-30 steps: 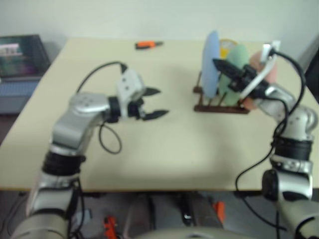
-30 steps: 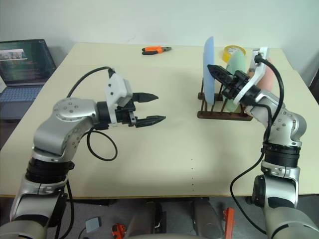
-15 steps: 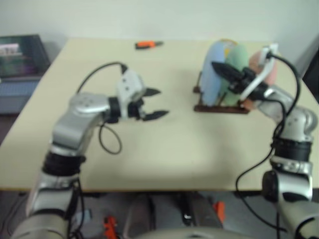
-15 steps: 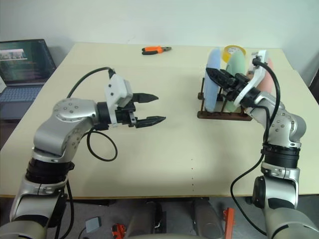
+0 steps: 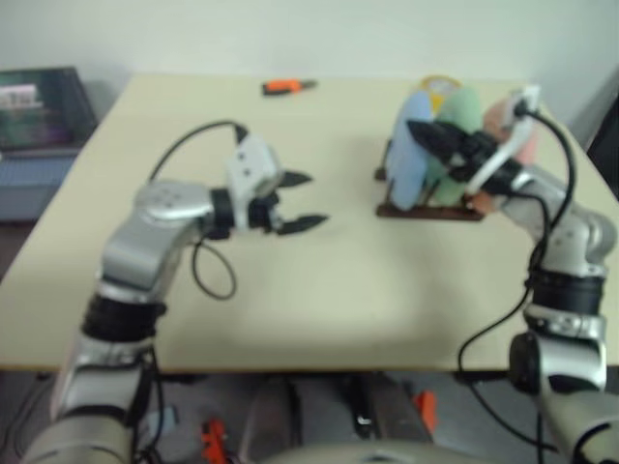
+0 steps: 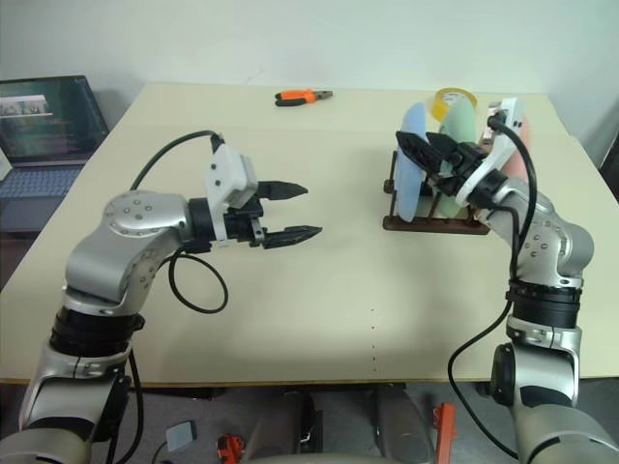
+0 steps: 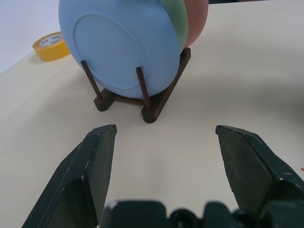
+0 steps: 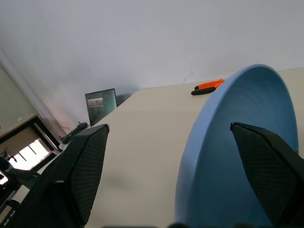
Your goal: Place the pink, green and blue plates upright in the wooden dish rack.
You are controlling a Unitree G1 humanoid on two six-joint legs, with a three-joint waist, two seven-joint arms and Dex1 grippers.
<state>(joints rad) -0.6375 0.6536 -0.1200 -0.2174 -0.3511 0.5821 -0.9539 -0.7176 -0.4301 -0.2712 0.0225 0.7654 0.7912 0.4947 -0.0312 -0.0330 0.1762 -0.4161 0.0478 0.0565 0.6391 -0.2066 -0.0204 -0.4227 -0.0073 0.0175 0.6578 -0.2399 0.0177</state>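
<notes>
Three plates (image 6: 414, 159) stand in the rack (image 6: 435, 224) at table's (image 6: 319, 290) right, tape roll (image 6: 454, 100) behind.

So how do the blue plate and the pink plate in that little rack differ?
The blue plate sits at the rack's left end, leaning; the pink plate sits at the right end, mostly hidden behind the right gripper. Blue is pale blue, pink pale pink. Both are plain round plates in the same rack.

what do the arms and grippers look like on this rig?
Both arms are silver-grey metal, built from rounded joint housings with black bands between segments. The left gripper and the right gripper each have two black, tapered, pointed fingers. A white boxy block sits on each wrist, and a loose black cable loops from each along the forearm.
</notes>
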